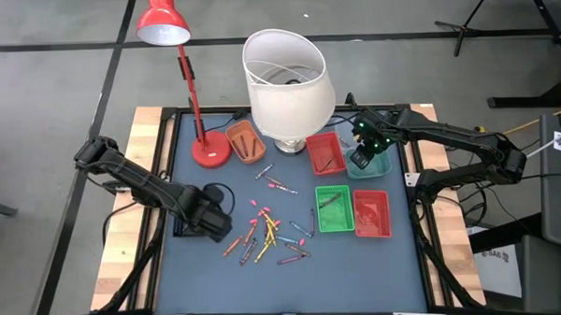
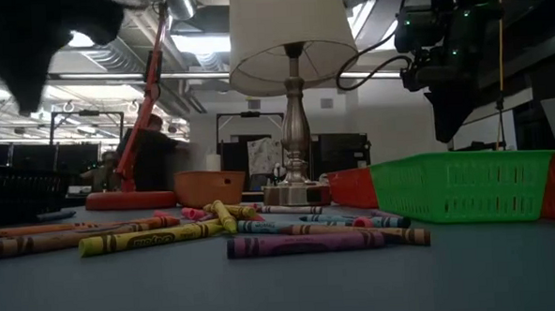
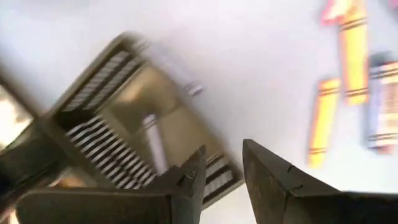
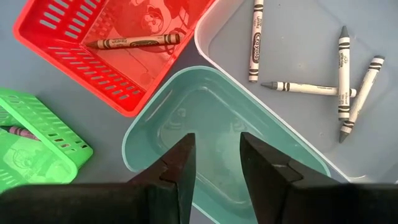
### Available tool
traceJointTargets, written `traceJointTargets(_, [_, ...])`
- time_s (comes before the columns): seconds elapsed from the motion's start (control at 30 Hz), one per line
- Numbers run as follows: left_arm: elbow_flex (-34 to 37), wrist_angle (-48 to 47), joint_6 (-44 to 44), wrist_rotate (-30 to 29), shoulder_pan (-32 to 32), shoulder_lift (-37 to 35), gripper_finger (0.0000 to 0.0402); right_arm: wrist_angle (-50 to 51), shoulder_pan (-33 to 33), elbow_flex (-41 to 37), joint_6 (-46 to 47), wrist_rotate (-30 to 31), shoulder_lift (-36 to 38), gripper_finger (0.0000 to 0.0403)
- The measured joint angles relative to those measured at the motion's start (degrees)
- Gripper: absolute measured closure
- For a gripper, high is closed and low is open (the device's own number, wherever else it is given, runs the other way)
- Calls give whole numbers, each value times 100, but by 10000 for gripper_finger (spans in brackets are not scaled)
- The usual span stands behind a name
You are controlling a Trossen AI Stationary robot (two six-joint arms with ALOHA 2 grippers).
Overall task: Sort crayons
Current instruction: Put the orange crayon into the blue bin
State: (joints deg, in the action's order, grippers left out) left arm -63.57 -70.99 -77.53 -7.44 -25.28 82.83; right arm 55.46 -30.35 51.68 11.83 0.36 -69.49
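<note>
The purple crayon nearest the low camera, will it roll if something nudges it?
Probably. The purple crayon looks round and lies flat on the smooth table, so a sideways nudge would likely roll it. Its paper wrapper should give some grip. It looks thin, so it is likely light and could snap if squeezed hard.

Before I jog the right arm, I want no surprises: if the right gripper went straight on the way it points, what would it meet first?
Most likely the teal tray: the open, empty right gripper points down into it, so its bare floor comes first. Height above is unclear.
</note>
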Motion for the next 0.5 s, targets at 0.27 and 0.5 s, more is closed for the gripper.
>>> traceJointTargets(0.27, [0,1676,674,-438,-25,156,313,-2,0,0,1,0,0,279])
traceJointTargets(0.5, [-2,2002,766,-277,-44,706,313,0,0,-1,-1,2,0,279])
